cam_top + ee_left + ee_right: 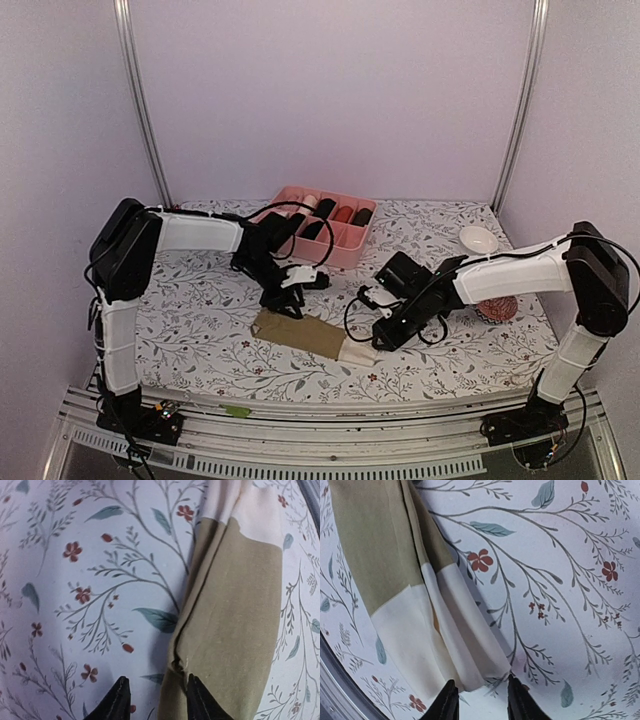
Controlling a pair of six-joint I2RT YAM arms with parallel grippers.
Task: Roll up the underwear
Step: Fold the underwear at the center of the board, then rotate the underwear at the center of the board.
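The olive-brown underwear [308,335], a soft, light, limp folded strip lying near-centre on the table [200,300], probably handles best pinched at its ends, where the left gripper [157,690] and, at the cream waistband [435,640], the right gripper [481,686] hover, jaws apart, clamping nothing.

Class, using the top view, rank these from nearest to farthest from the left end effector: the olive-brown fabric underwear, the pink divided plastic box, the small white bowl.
1. Olive-brown fabric underwear: right at the left end effector, on its near side.
2. Pink divided plastic box: behind it, toward the back wall.
3. Small white bowl: far off at the back right.
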